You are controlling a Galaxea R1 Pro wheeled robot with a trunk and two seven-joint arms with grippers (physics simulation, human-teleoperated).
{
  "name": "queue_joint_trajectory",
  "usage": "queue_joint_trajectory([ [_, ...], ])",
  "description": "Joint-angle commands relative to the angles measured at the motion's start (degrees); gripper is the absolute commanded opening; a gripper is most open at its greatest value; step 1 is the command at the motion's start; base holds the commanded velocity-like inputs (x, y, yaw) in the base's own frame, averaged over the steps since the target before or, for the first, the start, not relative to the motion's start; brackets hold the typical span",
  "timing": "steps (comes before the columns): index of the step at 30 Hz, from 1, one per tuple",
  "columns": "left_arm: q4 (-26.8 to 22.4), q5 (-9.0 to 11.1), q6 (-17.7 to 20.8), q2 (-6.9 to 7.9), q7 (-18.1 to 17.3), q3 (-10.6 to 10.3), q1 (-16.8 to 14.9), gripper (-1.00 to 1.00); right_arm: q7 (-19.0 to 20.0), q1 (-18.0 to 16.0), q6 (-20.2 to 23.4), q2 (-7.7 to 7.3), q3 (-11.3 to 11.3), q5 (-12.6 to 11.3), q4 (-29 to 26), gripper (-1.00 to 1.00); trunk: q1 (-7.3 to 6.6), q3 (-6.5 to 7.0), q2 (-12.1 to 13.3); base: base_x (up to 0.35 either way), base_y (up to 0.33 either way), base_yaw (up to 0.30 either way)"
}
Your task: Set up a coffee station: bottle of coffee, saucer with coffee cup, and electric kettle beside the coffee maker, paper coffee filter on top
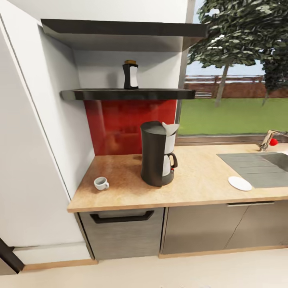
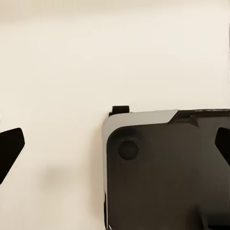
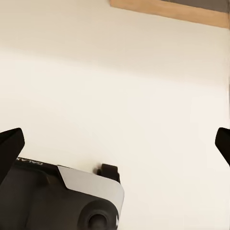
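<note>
On the counter (image 1: 200, 176) the coffee maker (image 1: 158, 159) sits mid-left with a paper filter (image 1: 171, 128) on top, cup (image 1: 101, 183) off to its left, saucer (image 1: 240, 183) well to its right by the sink (image 1: 260, 168). The bottle (image 1: 131, 75) is up on the shelf (image 1: 128, 94). Both wrist views look down at pale floor (image 3: 120, 86) and the robot's base (image 2: 167, 172); left gripper (image 2: 115, 148) and right gripper (image 3: 115, 146) fingers are spread wide, holding nothing, everything well apart from them.

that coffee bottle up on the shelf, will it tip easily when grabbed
The bottle looks tall and narrow on the shelf, so a sideways nudge would probably topple it. It seems rigid, likely glass or plastic, and its pinched waist may help a grip hold.
</note>
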Motion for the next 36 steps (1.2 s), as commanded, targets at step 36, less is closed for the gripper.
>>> queue_joint_trajectory([
  [36, -58.36, 0.74, 8.64, -3.51, 0.03, -0.06, -12.46, 1.00, -0.07, -0.07, -0.13, 0.29, 0.46, 0.26, 0.08, 1.00, 0.03, -0.13, -0.12, 0.000, 0.039, -0.047],
])
